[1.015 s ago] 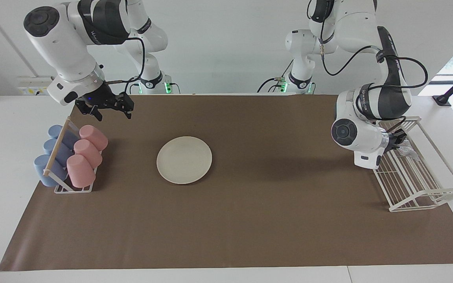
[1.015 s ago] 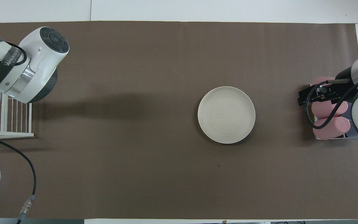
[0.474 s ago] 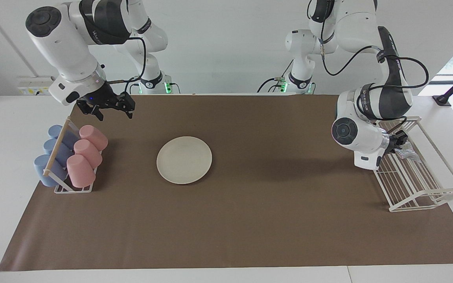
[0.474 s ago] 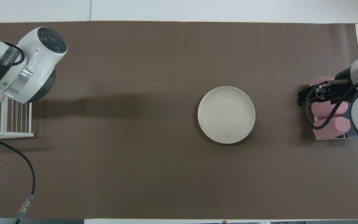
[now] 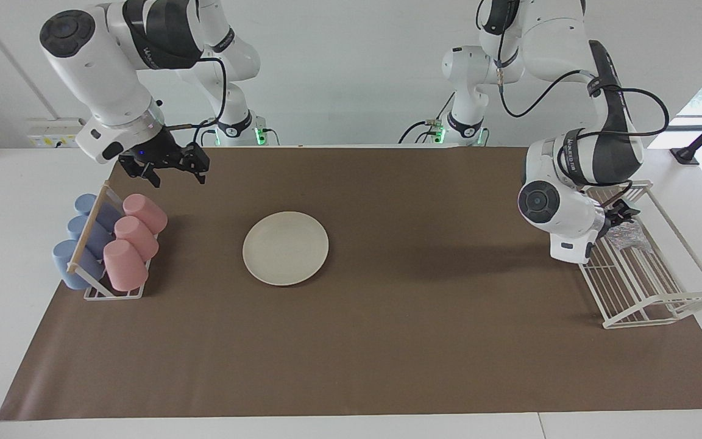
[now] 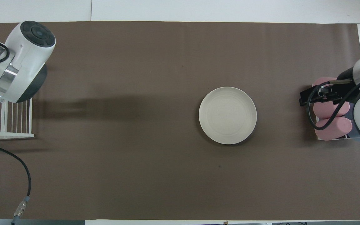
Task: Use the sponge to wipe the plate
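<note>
Matte brown mat [image 5: 387,341]: round cream plate [image 5: 285,248] bare; right hand [image 5: 169,169] open, left hand [image 5: 620,217] unclear.

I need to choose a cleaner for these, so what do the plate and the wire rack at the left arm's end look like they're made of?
The plate looks like matte cream ceramic or melamine: an even, dull surface with faint concentric rings and no glare. The wire rack looks like white-coated metal wire: thin, straight, evenly spaced bars in a stiff frame.
</note>
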### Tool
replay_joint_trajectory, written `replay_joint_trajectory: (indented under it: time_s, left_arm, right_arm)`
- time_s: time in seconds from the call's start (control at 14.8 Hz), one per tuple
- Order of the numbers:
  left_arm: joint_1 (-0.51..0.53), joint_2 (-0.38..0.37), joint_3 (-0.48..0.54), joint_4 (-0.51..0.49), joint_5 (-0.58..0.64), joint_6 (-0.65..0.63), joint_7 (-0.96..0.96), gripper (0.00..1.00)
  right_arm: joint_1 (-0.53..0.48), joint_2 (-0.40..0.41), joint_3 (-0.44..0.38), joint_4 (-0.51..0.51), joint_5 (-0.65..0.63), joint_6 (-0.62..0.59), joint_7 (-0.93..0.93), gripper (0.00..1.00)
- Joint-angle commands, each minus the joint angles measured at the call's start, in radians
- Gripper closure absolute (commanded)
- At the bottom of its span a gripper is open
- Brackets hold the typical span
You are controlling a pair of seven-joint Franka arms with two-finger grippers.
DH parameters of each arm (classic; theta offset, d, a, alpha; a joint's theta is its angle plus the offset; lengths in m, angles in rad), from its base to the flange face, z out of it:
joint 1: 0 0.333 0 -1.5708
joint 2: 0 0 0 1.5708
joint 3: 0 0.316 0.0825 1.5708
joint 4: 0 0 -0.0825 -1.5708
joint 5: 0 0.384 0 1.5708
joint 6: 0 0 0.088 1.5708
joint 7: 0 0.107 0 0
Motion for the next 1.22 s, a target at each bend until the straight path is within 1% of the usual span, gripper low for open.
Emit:
replay_joint_trajectory:
  time_s: [0.0, 0.14, 0.27, 0.47, 0.54, 0.68, 0.81, 0.88, 0.95, 1.15]
  left_arm:
    - [0.036, -0.069, -0.004, 0.011, -0.120, 0.023, 0.052, 0.00]
    - [0.056, -0.103, -0.004, 0.014, -0.197, 0.027, 0.100, 0.00]
    - [0.091, -0.139, -0.001, 0.045, -0.347, 0.029, 0.124, 0.00]
    - [0.127, -0.259, 0.002, 0.036, -0.555, 0.011, 0.198, 0.00]
    - [0.131, -0.291, 0.005, 0.033, -0.600, -0.008, 0.230, 0.00]
    - [0.145, -0.333, 0.007, 0.033, -0.689, -0.061, 0.287, 0.00]
    - [0.145, -0.380, 0.007, 0.013, -0.731, -0.113, 0.350, 0.00]
    - [0.145, -0.388, 0.008, 0.010, -0.775, -0.127, 0.371, 0.00]
    - [0.145, -0.396, 0.010, -0.004, -0.819, -0.126, 0.376, 0.00]
    - [0.136, -0.419, 0.013, -0.076, -0.831, -0.082, 0.376, 0.00]
  right_arm:
    - [-0.006, -0.020, 0.011, -0.011, -0.057, 0.067, 0.015, 0.00]
    - [-0.005, -0.023, 0.011, -0.011, -0.074, 0.079, 0.015, 0.00]
    - [-0.005, -0.029, 0.012, -0.011, -0.082, 0.081, 0.018, 0.00]
    - [-0.005, -0.027, 0.012, -0.011, -0.082, 0.094, 0.016, 0.00]
    - [-0.005, -0.027, 0.012, -0.011, -0.082, 0.104, 0.012, 0.00]
    - [-0.006, -0.029, 0.012, -0.011, -0.082, 0.095, 0.010, 0.00]
    - [-0.005, -0.030, 0.011, -0.011, -0.080, 0.099, 0.018, 0.00]
    - [-0.005, -0.030, 0.011, -0.009, -0.077, 0.102, 0.016, 0.00]
    - [-0.006, -0.029, 0.011, -0.005, -0.073, 0.101, 0.016, 0.00]
    - [-0.006, -0.032, 0.011, 0.018, -0.080, 0.099, 0.018, 0.00]
